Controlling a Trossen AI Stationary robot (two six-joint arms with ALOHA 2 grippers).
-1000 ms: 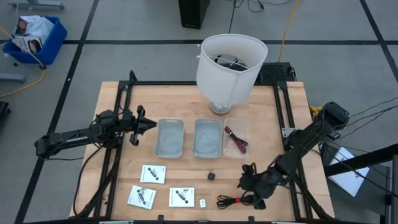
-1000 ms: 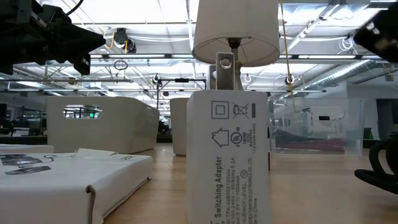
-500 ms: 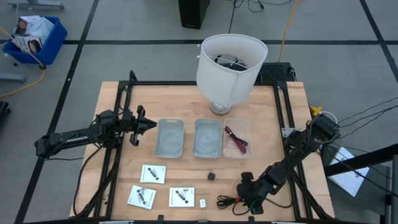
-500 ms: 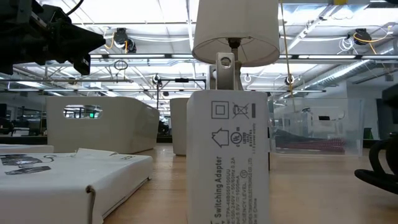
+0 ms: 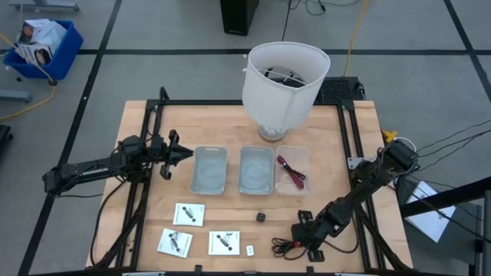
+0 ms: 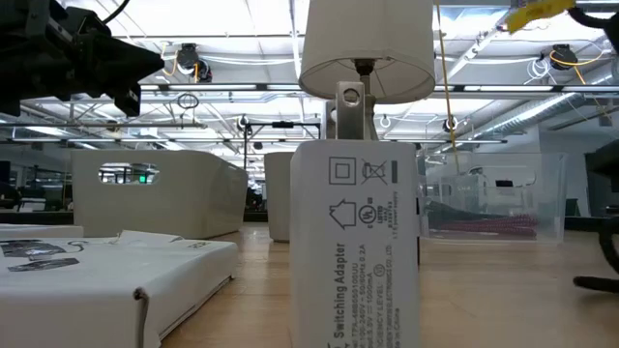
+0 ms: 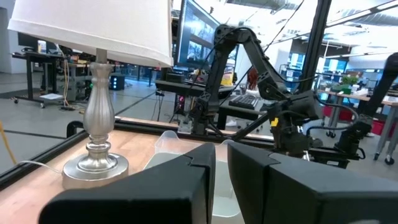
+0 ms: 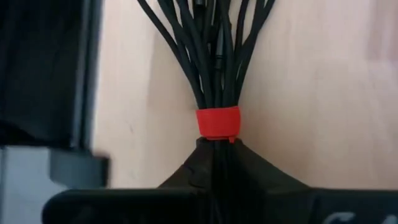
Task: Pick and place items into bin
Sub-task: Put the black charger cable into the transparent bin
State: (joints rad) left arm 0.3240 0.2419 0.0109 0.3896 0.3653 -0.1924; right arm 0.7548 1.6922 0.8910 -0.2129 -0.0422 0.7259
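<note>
The black coiled cable (image 5: 288,246) lies near the table's near edge, bound by a red tie (image 8: 217,121). My right gripper (image 5: 307,239) is down on it and shut on the bundle. Three white packets (image 5: 190,214) (image 5: 175,242) (image 5: 224,242), a tiny black cube (image 5: 261,218) and a tiny white piece (image 5: 250,249) lie flat on the wood. A dark red and black object (image 5: 291,170) lies in the right-hand clear bin (image 5: 304,153). My left gripper (image 5: 182,153) hovers left of the bins, shut on nothing. My right gripper pinches the cable's bunched strands (image 8: 217,135) between its two fingers, right next to the red tie. It comes from above, slanting down, with the fingers across the bundle. The strands fan out beyond the tie and lie on the table.
Two opaque grey bins (image 5: 210,169) (image 5: 256,169) stand in a row at mid table. A big white lamp (image 5: 284,80) stands behind them at the far edge. Black frame rails (image 5: 153,138) (image 5: 354,138) run along both sides of the table.
My right gripper has gone down and toward the table's near edge, onto the black cable. The cable's loops have shifted a little on the table. My left arm has kept still.
</note>
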